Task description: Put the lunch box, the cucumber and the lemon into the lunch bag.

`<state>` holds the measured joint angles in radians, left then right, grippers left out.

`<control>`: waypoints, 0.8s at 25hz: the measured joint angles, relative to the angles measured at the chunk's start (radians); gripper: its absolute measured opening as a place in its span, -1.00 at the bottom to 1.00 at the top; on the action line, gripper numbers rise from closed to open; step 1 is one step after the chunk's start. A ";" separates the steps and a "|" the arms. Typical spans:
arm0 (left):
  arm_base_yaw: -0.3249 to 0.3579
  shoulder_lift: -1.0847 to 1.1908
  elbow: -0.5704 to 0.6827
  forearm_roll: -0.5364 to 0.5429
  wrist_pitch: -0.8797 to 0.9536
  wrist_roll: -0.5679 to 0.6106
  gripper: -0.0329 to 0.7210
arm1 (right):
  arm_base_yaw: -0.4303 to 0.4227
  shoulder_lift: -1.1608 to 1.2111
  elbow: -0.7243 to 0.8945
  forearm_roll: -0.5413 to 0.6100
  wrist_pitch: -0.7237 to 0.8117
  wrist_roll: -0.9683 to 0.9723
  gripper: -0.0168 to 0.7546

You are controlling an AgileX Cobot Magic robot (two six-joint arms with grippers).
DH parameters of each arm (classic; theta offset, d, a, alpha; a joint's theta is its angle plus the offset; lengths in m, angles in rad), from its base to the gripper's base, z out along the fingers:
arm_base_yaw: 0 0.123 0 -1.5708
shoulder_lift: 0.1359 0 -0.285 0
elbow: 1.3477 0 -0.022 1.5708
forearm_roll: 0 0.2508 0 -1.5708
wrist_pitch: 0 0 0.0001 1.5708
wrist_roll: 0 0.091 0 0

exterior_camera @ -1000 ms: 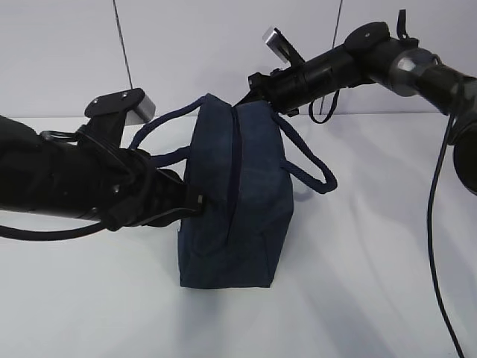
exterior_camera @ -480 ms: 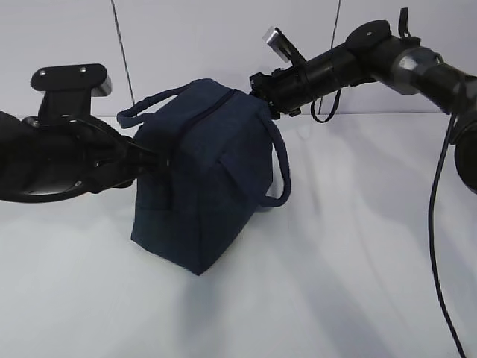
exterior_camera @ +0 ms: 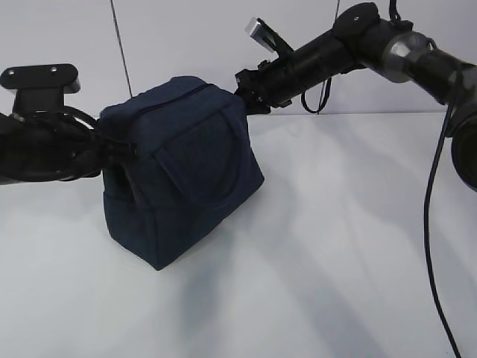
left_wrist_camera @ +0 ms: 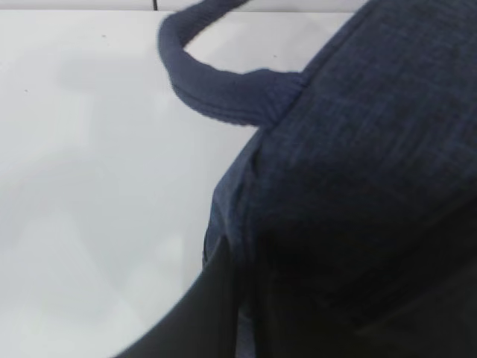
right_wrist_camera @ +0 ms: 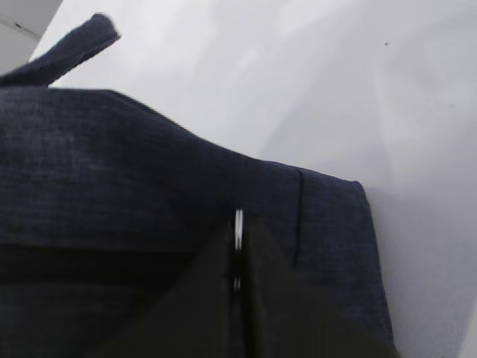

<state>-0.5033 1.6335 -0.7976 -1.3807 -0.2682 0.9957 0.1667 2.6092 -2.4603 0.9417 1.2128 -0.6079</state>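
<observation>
While the white table (exterior_camera: 350,246) fills most of the exterior view, the navy lunch bag (exterior_camera: 179,171) stands on it left of centre, turned so one bottom corner points toward 6 o'clock. Its top zipper (exterior_camera: 179,95) looks drawn closed along the roof of the bag. One loop handle (exterior_camera: 195,175) lies flat against the side panel facing the camera.

From 9 o'clock, the left arm (exterior_camera: 45,145) reaches in level with the bag's upper half, and the left gripper (exterior_camera: 112,147) meets the fabric at the bag's left end. Its jaws stand narrow and pinch the cloth there; the left wrist view shows dark fabric pressed close to the lens, with the other loop handle (left_wrist_camera: 216,82) curving away toward 12 o'clock.

From 2 o'clock, the right arm (exterior_camera: 373,45) slants down to the bag's top right end. The right gripper (exterior_camera: 244,91) is closed tight at that end, and the right wrist view shows navy fabric caught between its dark fingers (right_wrist_camera: 276,298).
</observation>
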 joint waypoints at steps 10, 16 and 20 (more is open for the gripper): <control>0.081 0.025 -0.055 0.060 0.084 0.000 -0.90 | 0.040 -0.093 0.038 -0.126 0.004 0.004 -0.99; 0.084 0.027 -0.059 0.089 0.116 0.000 -0.90 | 0.055 -0.143 0.059 -0.173 0.009 0.004 -0.99; 0.086 0.027 -0.063 0.092 0.152 0.000 -0.90 | 0.055 -0.170 0.109 -0.204 0.009 0.020 -0.99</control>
<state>-0.4172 1.6604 -0.8610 -1.2888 -0.1159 0.9961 0.2219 2.4388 -2.3516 0.7376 1.2216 -0.5874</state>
